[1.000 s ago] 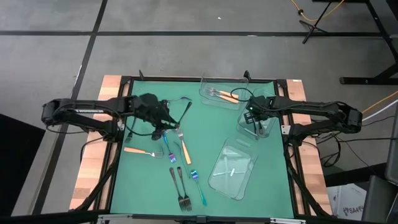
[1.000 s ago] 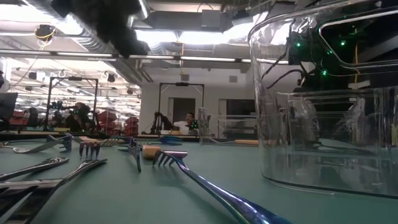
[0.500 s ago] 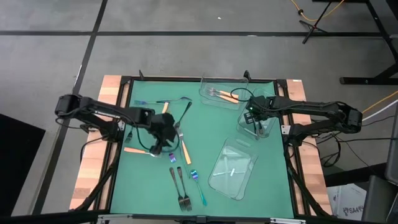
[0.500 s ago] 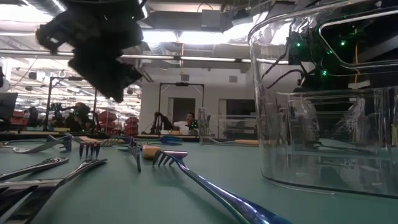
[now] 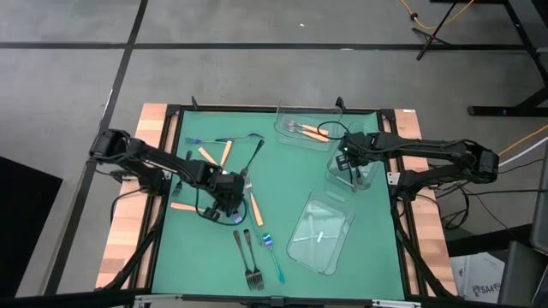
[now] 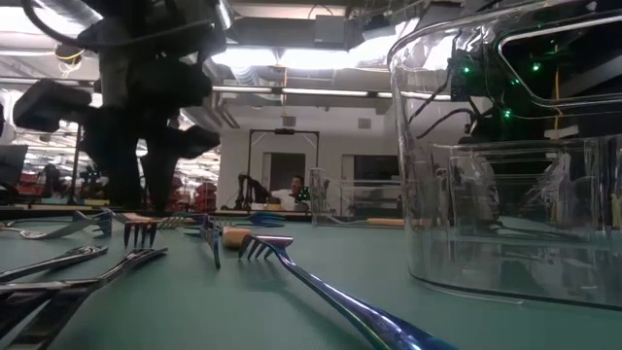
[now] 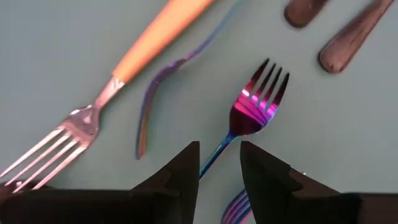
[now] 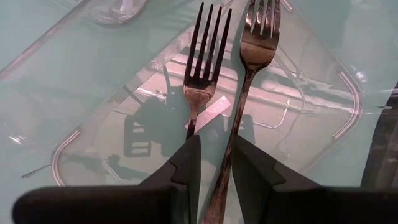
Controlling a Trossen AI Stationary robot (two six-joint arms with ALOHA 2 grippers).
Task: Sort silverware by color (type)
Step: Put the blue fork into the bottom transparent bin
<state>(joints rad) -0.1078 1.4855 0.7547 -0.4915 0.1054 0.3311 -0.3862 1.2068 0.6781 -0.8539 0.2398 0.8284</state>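
Silverware lies loose on the green mat: orange-handled forks (image 5: 184, 206), dark forks (image 5: 248, 261) and iridescent blue forks (image 5: 272, 255). My left gripper (image 7: 219, 167) hangs open, low over the mat's middle. Its fingers stand on either side of the handle of one iridescent fork (image 7: 256, 106) without visibly touching it. An orange-handled fork (image 7: 158, 34) lies beside that one. My right gripper (image 8: 216, 165) is over a clear tray (image 5: 364, 178) at the right, part open above a dark fork (image 8: 260, 28). A second dark fork (image 8: 206, 37) shows just beside the first. My right gripper has its two fingers apart over the dark fork's handle (image 8: 231, 140), coming steeply from above. The fork lies in the clear tray with its tines pointing away past the fingertips. Whether its tines rest on the tray floor I cannot tell.
A clear tray (image 5: 291, 117) at the far edge holds orange-handled forks. Another clear tray (image 5: 301, 250) lies toward the near right. Dark handles (image 7: 345, 46) lie close beside the left gripper. In the low view a tray wall (image 6: 505, 194) stands large at the right.
My left gripper has travelled toward the near edge and sunk low over the loose forks in the middle, tipping to point steeply down. Its fingers now stand astride the iridescent fork's handle. No fork has moved.
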